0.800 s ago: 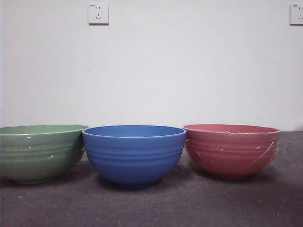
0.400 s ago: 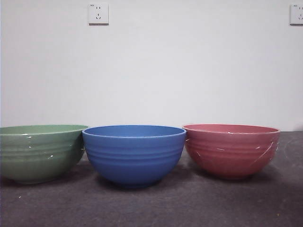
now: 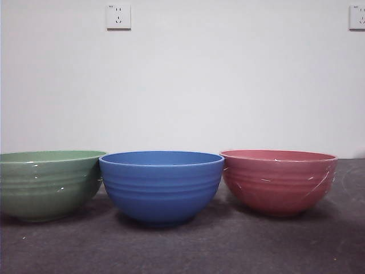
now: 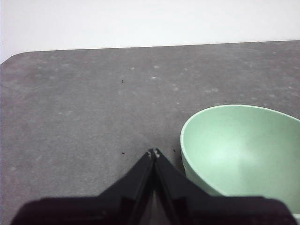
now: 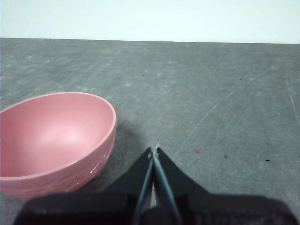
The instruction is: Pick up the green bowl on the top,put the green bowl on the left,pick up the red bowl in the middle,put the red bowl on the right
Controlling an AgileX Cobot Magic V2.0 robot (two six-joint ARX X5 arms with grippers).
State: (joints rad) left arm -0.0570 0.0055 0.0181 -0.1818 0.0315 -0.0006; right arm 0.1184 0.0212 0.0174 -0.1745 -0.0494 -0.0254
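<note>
Three ribbed bowls are being shown in a row on the dark grey table [image 3: 182, 251] in the front view. The green bowl [image 3: 48, 184] is sitting at the left, partly cut off by the picture's edge; the blue bowl [image 3: 161, 185] is standing in the middle, nearest the camera; the red bowl [image 3: 278, 180] is resting at the right. Each is upright and empty, and the blue bowl's rim is seen just beside each neighbour's rim; whether they are touching cannot be told.

On the white wall, two white wall sockets [image 3: 118, 16] are being seen; no readable lettering can be made out on them.

The left gripper [image 4: 153, 153] is being held above the table just beside the green bowl [image 4: 243, 152], its jaws pressed together at the tips and nothing gripped. The right gripper [image 5: 153, 151] is being held likewise just beside the red bowl [image 5: 54, 140], jaws closed on nothing. No arm is being shown in the front view.
</note>
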